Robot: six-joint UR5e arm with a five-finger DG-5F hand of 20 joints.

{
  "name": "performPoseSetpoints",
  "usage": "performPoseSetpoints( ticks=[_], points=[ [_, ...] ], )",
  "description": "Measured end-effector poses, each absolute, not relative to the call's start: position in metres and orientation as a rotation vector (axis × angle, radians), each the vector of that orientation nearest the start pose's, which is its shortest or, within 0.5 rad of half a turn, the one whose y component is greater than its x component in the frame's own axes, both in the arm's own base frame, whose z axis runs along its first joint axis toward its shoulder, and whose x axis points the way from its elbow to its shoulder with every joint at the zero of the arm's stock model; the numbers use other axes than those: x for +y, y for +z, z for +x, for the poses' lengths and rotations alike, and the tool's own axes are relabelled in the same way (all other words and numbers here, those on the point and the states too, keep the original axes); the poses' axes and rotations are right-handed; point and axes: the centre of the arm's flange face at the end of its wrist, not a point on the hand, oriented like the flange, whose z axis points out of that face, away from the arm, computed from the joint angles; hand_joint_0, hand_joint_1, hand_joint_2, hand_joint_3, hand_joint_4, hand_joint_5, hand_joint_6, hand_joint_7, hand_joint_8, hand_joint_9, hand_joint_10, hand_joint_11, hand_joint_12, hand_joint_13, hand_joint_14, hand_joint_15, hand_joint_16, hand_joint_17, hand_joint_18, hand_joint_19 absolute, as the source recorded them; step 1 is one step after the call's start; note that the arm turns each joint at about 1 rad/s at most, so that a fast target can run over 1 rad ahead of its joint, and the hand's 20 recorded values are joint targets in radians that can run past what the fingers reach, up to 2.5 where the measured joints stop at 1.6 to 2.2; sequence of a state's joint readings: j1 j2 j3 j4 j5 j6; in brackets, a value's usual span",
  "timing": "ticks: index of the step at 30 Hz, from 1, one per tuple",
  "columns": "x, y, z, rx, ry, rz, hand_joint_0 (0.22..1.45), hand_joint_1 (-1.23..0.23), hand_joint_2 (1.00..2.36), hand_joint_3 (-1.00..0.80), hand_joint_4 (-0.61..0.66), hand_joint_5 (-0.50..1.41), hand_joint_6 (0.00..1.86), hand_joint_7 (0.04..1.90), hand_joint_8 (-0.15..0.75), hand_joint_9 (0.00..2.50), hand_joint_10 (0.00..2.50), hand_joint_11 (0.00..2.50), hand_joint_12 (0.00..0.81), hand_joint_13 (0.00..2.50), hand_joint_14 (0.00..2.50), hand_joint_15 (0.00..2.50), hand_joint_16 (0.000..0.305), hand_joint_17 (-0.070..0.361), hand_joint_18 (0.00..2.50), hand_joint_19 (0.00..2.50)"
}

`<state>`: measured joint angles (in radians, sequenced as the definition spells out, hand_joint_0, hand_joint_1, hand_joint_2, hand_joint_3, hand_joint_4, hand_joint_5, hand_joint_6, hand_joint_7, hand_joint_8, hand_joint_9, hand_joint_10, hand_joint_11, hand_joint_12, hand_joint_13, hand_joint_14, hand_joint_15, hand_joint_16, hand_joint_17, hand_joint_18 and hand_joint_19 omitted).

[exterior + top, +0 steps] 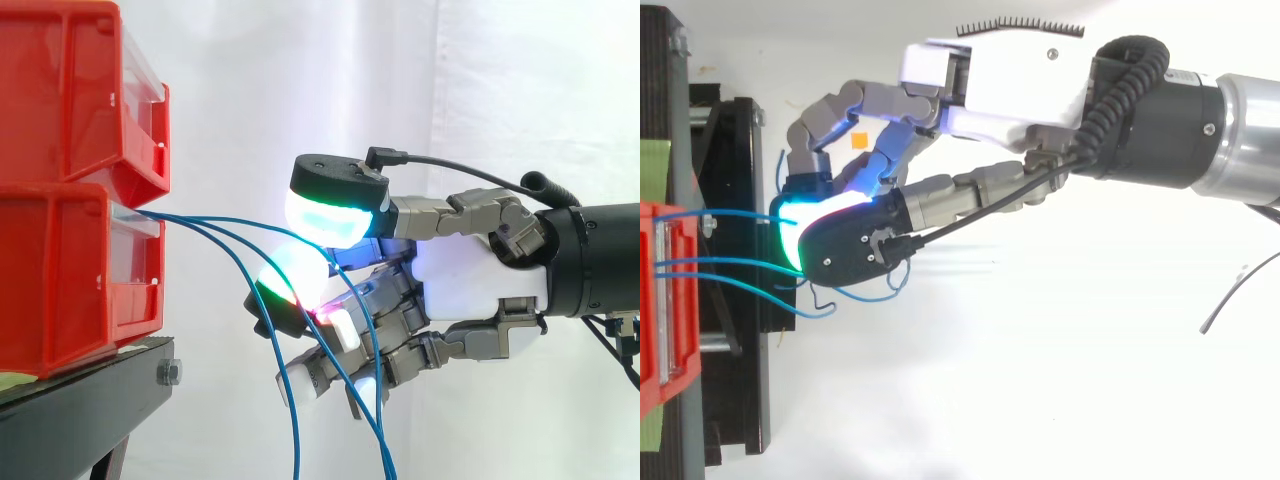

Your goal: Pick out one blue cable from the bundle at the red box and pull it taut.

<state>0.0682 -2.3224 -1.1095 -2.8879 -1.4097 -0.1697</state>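
Observation:
Several thin blue cables (232, 247) come out of the front of the lower red bin (60, 270) and hang slack, curving right and down past the picture's bottom edge. My hand (470, 280) reaches in from the right with its fingers curled among them. The topmost cable (215, 220) runs in between the big green-glowing thumb pad (325, 215) and a green finger pad (290, 275), which sit close together on it. In the top view the cables (730, 262) leave the red bin (655, 300) and disappear under the hand (1000, 90); one loops out below the thumb.
A second red bin (70, 90) is stacked on the lower one, and both rest on the black stand (90, 385). A white curtain hangs behind. In the top view a loose thin wire (1230, 295) lies on the white surface at the right.

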Motion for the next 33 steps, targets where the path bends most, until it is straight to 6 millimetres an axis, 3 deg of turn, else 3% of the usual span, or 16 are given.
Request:
performPoseSetpoints(
  ticks=[19,21,33],
  points=[
    [-0.0935,0.2548,0.7669,1.234,1.048,1.225,0.7,-0.74,1.02,-0.17,-0.14,-0.2,0.93,1.23,0.309,1.03,0.02,0.82,0.311,0.87,0.02,0.38,0.042,0.094,0.87,0.7],
    [-0.0935,0.2538,0.766,1.235,1.052,1.239,0.72,-0.74,1.02,-0.18,-0.16,-0.2,0.93,1.28,0.309,1.04,0.02,0.83,0.31,0.87,0.01,0.38,0.042,0.094,0.88,0.71],
    [-0.0955,0.2505,0.7628,1.227,1.075,1.292,0.8,-0.7,1.0,-0.5,-0.21,-0.22,0.93,1.15,0.283,1.08,0.02,0.85,0.306,0.89,0.01,0.39,0.041,0.092,0.86,0.7]
  ],
)
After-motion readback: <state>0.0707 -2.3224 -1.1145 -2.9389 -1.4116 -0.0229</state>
